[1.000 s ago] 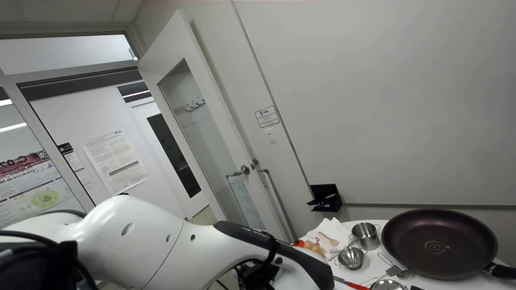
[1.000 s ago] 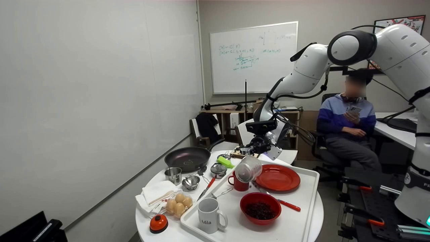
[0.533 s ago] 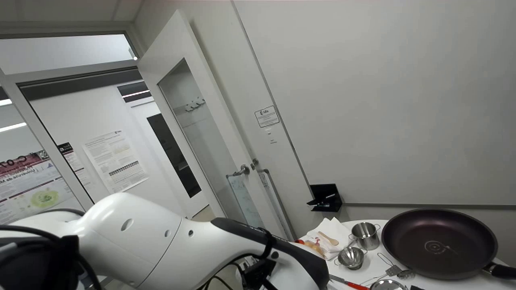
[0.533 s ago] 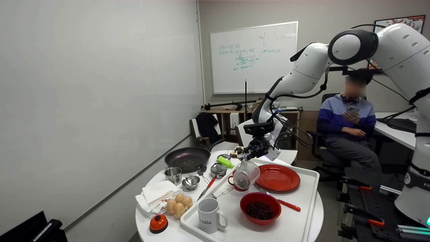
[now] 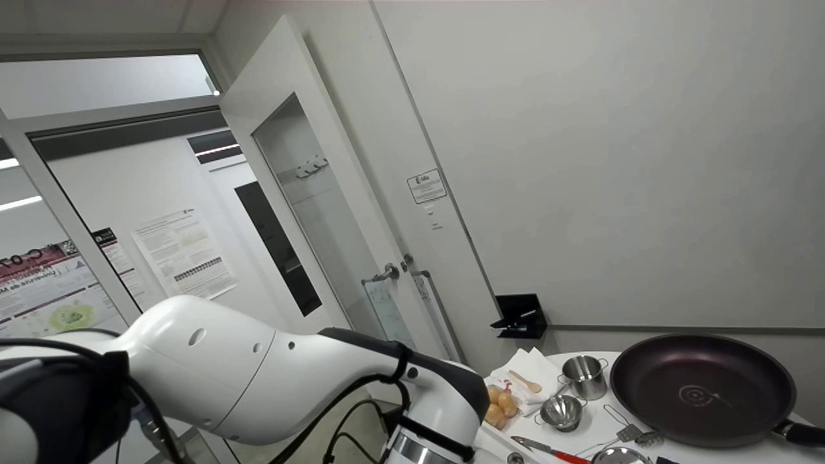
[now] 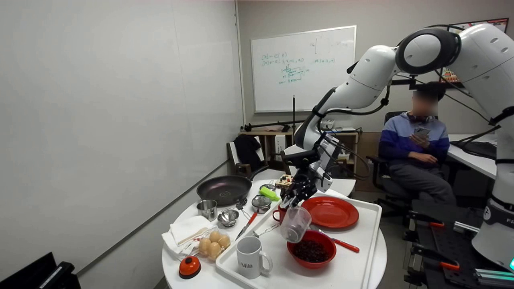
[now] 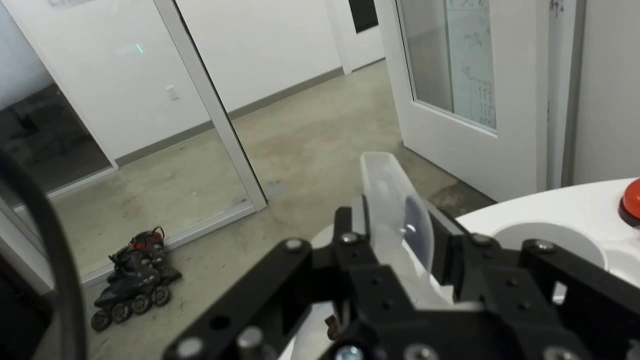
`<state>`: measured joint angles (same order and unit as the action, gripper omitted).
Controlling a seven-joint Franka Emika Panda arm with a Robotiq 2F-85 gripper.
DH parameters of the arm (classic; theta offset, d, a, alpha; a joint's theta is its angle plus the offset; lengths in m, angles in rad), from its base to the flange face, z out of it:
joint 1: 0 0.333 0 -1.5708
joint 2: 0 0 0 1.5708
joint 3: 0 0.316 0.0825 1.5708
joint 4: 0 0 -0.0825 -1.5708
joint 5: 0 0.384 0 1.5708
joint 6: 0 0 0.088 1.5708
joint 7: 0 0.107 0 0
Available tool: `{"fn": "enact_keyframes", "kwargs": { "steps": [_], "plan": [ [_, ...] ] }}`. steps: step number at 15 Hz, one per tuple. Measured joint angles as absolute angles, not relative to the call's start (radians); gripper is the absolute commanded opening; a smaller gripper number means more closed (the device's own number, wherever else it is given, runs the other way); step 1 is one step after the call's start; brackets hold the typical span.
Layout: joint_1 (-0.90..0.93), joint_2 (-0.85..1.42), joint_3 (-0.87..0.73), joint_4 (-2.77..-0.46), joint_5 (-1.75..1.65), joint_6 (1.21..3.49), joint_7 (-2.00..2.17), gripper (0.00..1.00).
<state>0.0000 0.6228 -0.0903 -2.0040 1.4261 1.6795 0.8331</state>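
Here, the black, jointed end effector (image 7: pixel 400 225) pinches a glossy, see-through plastic cup (image 6: pixel 296 225), tilted by the rim of a round red bowl (image 6: pixel 313 265); whether they touch is unclear. Dark, lumpy pieces (image 6: pixel 310 251) lie inside the bowl. The bowl, a pale cylindrical mug (image 6: pixel 245 259) and a wide red plate (image 6: pixel 333 212) rest on a white rectangular tray (image 6: pixel 349 269); beside it lie plastic-wrapped tan eggs (image 6: pixel 214 249).
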Motion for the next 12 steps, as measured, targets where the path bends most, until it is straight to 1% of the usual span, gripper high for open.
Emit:
{"fn": "enact_keyframes", "kwargs": {
  "steps": [4,12],
  "plan": [
    [0.061,0.598,-0.09,-1.999,1.356,1.857,0.918,0.11],
    [0.138,0.564,-0.076,-1.996,1.227,2.14,1.032,0.11]
  ]
}}
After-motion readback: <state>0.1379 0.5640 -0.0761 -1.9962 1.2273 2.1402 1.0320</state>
